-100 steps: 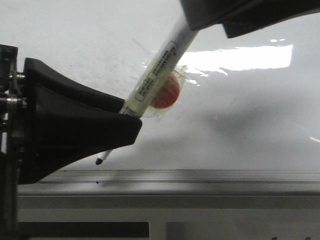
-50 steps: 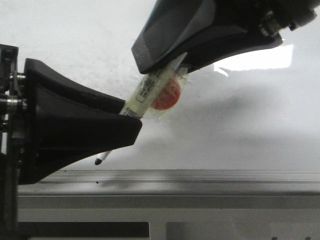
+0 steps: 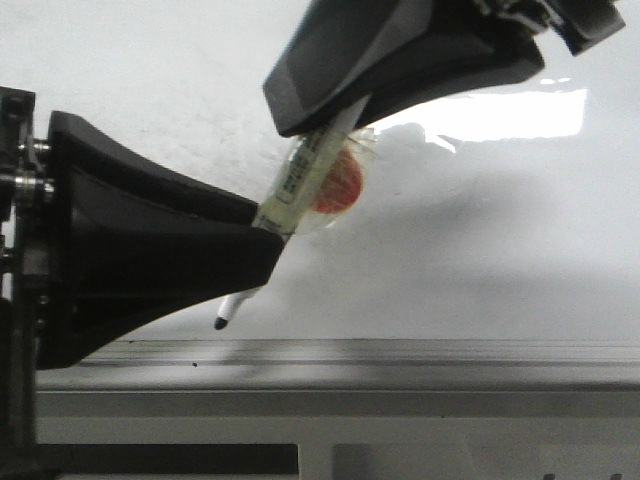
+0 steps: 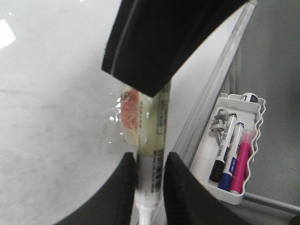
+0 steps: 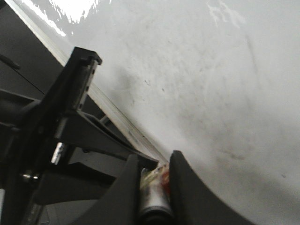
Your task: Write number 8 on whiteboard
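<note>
The whiteboard (image 3: 480, 260) is glossy white with faint grey smudges and a bright glare patch; no number 8 shows on it in any view. A white marker (image 3: 300, 180) with a printed label and an orange disc (image 3: 342, 186) taped to it slants over the board, dark tip (image 3: 220, 323) low near the rail. My left gripper (image 3: 265, 235) is shut on the marker's lower barrel (image 4: 151, 161). My right gripper (image 3: 325, 115) reaches in from above and is shut round the marker's upper end (image 5: 154, 197).
A grey metal edge rail (image 3: 400, 355) runs along the board's near side. In the left wrist view a white tray (image 4: 220, 193) beyond the rail (image 4: 211, 98) holds black, blue and pink markers.
My right gripper has come down over the marker's upper end and closed round it. The marker's tip has shifted slightly to the right. My left gripper has stayed put.
</note>
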`<state>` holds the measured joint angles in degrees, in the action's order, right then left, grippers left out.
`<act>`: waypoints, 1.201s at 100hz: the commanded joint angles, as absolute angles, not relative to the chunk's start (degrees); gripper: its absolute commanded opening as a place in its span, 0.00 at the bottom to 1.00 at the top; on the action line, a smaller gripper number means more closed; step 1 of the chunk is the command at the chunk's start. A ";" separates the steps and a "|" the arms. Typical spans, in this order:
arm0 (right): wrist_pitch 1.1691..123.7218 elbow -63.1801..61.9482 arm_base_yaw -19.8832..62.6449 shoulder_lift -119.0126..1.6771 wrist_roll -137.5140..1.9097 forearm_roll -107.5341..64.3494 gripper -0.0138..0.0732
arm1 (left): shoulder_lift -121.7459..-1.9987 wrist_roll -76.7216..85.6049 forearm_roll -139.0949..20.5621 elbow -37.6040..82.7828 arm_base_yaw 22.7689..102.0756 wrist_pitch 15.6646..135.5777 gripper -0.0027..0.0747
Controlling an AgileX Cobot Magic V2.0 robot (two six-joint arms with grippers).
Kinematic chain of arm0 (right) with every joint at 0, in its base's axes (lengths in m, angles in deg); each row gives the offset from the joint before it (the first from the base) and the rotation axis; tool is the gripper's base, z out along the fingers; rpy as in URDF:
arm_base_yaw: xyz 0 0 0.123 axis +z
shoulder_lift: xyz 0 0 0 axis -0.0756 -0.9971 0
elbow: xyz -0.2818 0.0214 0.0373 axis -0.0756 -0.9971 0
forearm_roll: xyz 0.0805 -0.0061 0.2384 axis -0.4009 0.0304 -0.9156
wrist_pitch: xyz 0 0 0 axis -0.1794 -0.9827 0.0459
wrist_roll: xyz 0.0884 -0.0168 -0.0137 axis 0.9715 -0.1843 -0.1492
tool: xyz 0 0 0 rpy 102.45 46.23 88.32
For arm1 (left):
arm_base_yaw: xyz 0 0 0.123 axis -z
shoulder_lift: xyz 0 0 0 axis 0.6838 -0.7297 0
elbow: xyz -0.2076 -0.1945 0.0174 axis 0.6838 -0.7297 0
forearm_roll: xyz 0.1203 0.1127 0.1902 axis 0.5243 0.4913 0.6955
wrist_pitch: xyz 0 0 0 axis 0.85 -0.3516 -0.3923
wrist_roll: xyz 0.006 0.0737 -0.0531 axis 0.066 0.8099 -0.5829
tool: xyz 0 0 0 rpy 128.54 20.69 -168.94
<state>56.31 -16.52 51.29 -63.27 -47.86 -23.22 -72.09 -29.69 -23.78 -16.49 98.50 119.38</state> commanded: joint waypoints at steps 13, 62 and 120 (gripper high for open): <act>59.25 -14.73 50.91 -61.64 -48.24 -22.61 0.08 | -66.24 -30.33 -28.09 -14.90 98.41 118.34 0.26; 51.62 -2.73 44.66 -60.42 -48.24 -17.67 0.08 | -50.48 -30.33 -30.51 -14.90 98.41 108.55 0.26; 45.75 2.50 37.14 -68.22 -49.39 -15.40 0.08 | -50.61 -30.33 -32.00 -14.90 98.41 108.55 0.26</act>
